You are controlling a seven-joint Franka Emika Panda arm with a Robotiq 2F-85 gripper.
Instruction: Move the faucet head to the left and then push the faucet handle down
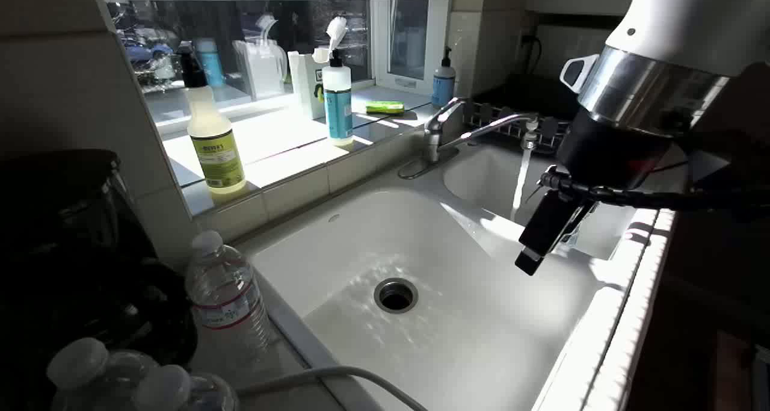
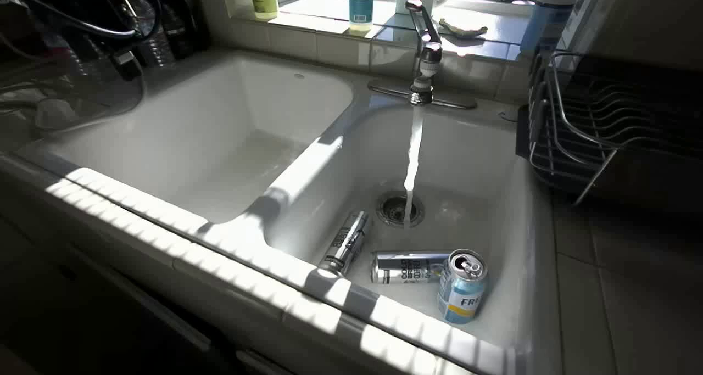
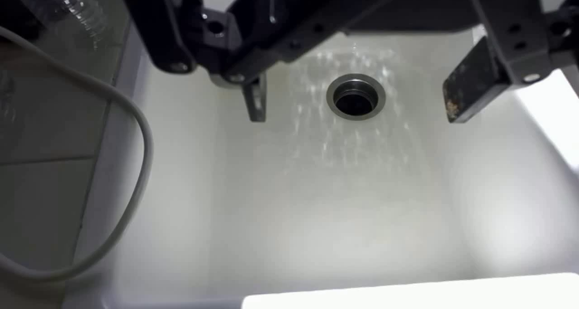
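Fingers (image 3: pixel 468 89), wide apart and empty, sink drain (image 3: pixel 355 97) beyond (wrist view). In an exterior view, running faucet head (image 1: pixel 494 125) above the far basin (image 1: pixel 478 173), faucet handle (image 1: pixel 444 114) slanting up; leftward swing, I judge, pending: next, reach the head's side.

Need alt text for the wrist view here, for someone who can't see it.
An open pincer, jaws wide apart, hangs over a white sink basin, with a metal-rimmed drain seen between the jaws. At left, a grey cable curves across the basin's edge, and part of a clear ridged bottle shows in the top corner.
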